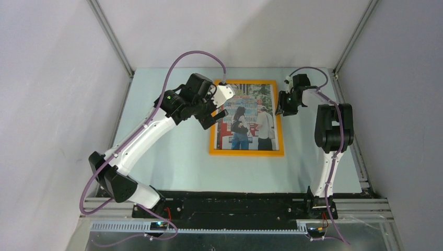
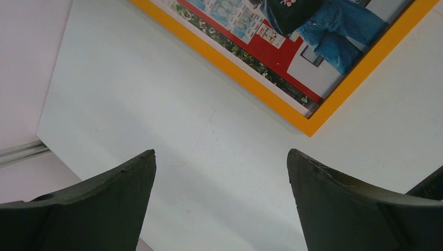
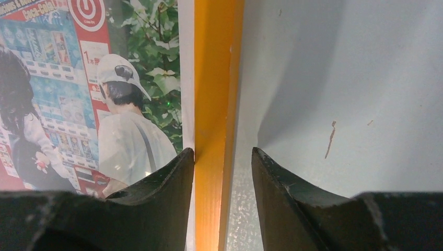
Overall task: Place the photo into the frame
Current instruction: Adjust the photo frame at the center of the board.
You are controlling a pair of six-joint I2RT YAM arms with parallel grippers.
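Note:
The photo (image 1: 251, 117), two people at a red-white vending machine, lies flat inside the orange frame (image 1: 246, 153) at the middle of the table. My left gripper (image 1: 217, 112) hovers over the frame's left side, open and empty. In the left wrist view its gripper (image 2: 221, 162) is above bare table, with a frame corner (image 2: 345, 91) and the photo (image 2: 271, 42) beyond. My right gripper (image 1: 284, 107) is at the frame's right rail. In the right wrist view its gripper (image 3: 223, 157) straddles the rail (image 3: 214, 78), with a gap on the outer side, and the photo (image 3: 78, 78) lies to the left.
Grey walls enclose the pale table (image 1: 172, 162) on the left, back and right. A metal rail (image 2: 21, 151) runs along the table's left edge. A small scratch (image 3: 330, 138) marks the table right of the frame.

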